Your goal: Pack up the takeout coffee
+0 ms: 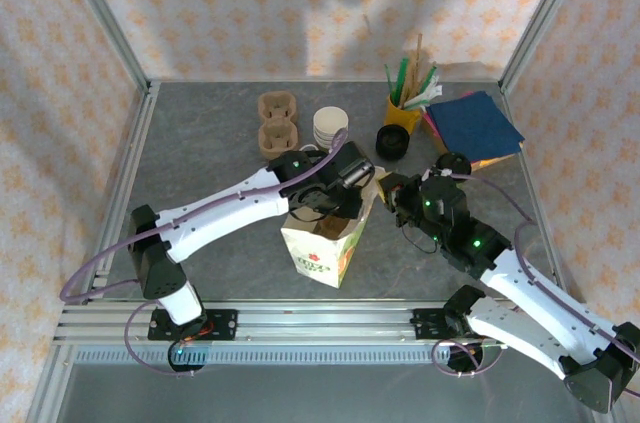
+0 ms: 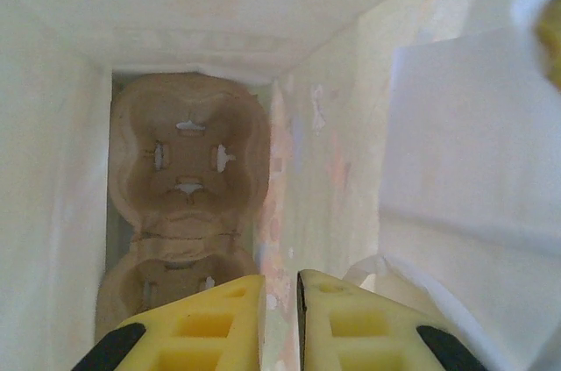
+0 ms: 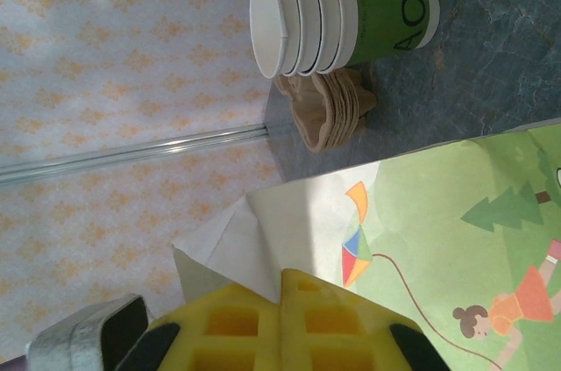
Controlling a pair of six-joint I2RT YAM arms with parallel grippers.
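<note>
Overhead view first: a paper bag with a printed front stands open near the front middle of the table. The left gripper reaches down into its mouth, and the right gripper sits at the bag's right rim. Along the back are spare carriers, a stack of cups, black lids, a yellow cup of sticks and blue napkins. From this height neither pair of jaws can be read. The left wrist camera looks down inside the paper bag, whose interior is hidden from above. A pulp carrier lies flat on the bottom, its far well empty and its near well partly hidden by the fingers. The left gripper hangs above it, jaws a narrow slit apart with nothing between them. The right wrist camera gives the outside of the paper bag, with its kite and tree print. The right gripper has its jaws pressed together, seemingly on the bag's white rim. Beyond it are the stack of cups, lidless and green-banded, and the spare carriers. Where the takeout coffee stands cannot be told.
</note>
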